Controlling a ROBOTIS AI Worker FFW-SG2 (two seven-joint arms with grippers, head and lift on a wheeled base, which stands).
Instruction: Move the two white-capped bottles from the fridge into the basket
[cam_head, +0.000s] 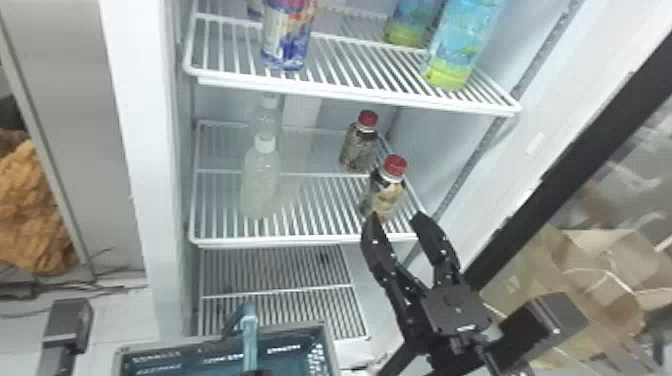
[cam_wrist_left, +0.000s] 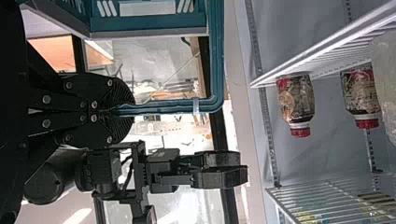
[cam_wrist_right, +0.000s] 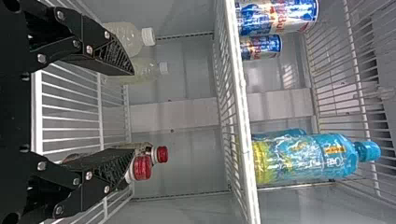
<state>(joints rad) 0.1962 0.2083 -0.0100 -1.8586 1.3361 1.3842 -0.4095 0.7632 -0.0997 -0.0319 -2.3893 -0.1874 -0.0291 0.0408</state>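
Inside, white-capped bottles (cam_head: 260, 182) stand shelved.
Right tool (cam_head: 396, 218) spread by red-capped bottle (cam_head: 388, 192); left tool (cam_head: 256, 372) pinching handle (cam_head: 249, 337).

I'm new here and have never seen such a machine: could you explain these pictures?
It is a robot with two black arms, facing a fridge. One picture looks down from its head; the other two come from its wrists, the right one sideways and the left one upside down.

On the middle shelf, two white-capped bottles stand at the left, one behind the other, and two red-capped bottles at the right. Drink cans and blue bottles stand above.

The left gripper is closed on the handle of the basket. The right gripper is open and empty.
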